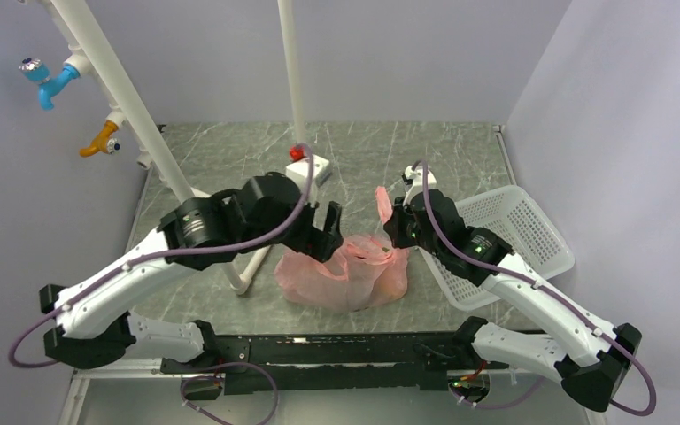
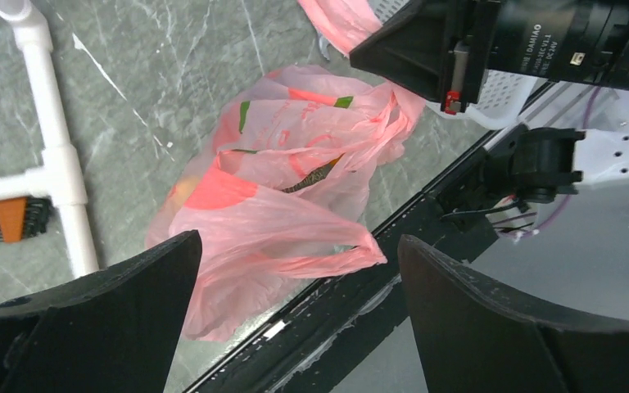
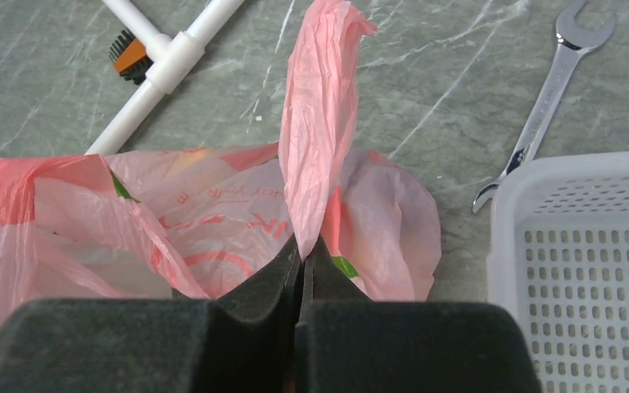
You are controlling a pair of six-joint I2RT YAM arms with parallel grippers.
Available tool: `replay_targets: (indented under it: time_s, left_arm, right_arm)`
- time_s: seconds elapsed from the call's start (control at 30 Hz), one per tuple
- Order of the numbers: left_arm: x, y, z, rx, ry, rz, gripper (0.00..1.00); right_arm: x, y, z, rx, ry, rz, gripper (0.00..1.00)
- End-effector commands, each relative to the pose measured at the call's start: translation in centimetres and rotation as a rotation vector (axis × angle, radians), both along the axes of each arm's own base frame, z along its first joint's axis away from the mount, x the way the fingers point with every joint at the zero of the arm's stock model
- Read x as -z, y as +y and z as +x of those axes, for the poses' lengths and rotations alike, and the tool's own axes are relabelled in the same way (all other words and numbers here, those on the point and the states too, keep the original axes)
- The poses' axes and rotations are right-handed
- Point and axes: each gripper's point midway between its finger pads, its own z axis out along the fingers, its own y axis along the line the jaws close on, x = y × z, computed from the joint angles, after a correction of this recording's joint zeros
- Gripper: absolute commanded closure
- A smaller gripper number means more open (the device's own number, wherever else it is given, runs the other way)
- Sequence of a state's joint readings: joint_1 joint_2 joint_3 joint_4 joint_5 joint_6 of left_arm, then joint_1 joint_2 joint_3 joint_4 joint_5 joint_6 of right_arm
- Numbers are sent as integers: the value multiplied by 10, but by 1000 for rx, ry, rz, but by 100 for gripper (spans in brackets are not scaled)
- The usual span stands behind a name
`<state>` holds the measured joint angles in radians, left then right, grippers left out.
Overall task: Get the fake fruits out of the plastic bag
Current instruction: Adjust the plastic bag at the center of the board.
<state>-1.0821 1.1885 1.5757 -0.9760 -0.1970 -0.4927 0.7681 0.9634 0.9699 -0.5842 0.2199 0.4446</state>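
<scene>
Right end effector point(image 3: 303, 246) pressed together, pinching a twisted strip of the plastic bag point(image 3: 213, 213); the strip stands up past the fingertips toward 12 o'clock in the right wrist view. Left end effector point(image 2: 295, 246) spread wide, nothing between the fingers; the bag lies beyond it, sprawled from lower left through centre toward 1 o'clock in the left wrist view.

Top view: bag sits mid tabletop point(image 1: 230, 159), left end effector at its 10 o'clock edge, right end effector at its 1 o'clock edge. Cannot tell from any view whether the left fingers touch the film.

Only the right wrist view shows the wrench point(image 3: 540, 106) fully, lying flat at 2 o'clock, its lower jaw just beside the white mesh basket point(image 3: 590, 270), which is cut off at 4 o'clock. Both wrist views catch the orange-and-black brush point(image 2: 8, 219), half behind the white pipe frame point(image 2: 57, 155); the top view does not show it.

Fake fruits point(image 2: 182, 193) are inside the bag, hard to make out: a yellowish patch and a dark netted patch through the pink film in the left wrist view. Shapes and count unclear.
</scene>
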Motion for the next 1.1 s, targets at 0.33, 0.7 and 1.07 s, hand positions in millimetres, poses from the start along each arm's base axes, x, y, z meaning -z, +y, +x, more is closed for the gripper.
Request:
replay_targets:
  time_s: [0.33,0.7,1.07]
  left_arm:
    - [50,-17,-7,-188,-88,529,1]
    - [67,29,0,-393,-103,591,51]
    - [59,51,7,-352,-60,478,100]
  right_arm:
    - [-24,1,-2,1,-60,83,100]
    - [-16,-14,-6,51,-66,75,100]
    - [-25,-20,3,80,-109,56,100]
